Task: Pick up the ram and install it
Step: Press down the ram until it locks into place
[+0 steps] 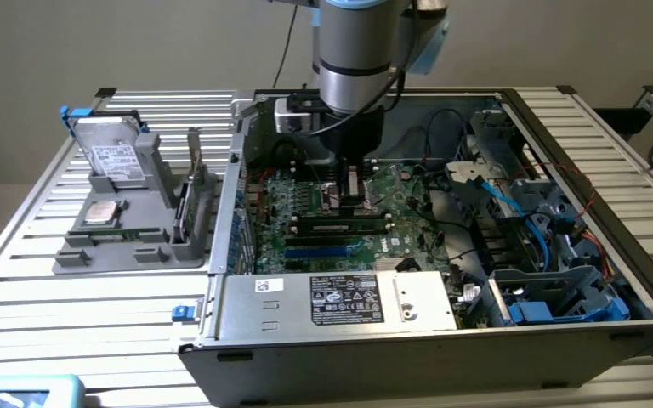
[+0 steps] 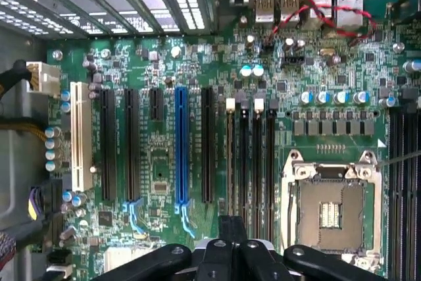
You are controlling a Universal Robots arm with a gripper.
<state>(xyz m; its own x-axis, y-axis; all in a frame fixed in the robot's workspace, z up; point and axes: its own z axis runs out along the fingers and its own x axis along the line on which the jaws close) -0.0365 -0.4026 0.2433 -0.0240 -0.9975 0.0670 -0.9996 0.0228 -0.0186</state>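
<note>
Slatted metal tabletop (image 1: 31,280) carries the open computer case (image 1: 417,340), where a ram (image 1: 343,226) is seated below the clenched, empty gripper (image 2: 231,245), leaving little undone.

The arm (image 1: 355,59) reaches down into the open computer case (image 1: 417,340), and its gripper (image 1: 355,200) is just above the motherboard (image 1: 315,229). A ram (image 1: 342,226) sits in a slot there. On the exterior view's left, a grey tray (image 1: 122,246) holds a hard drive (image 1: 115,157).
</note>
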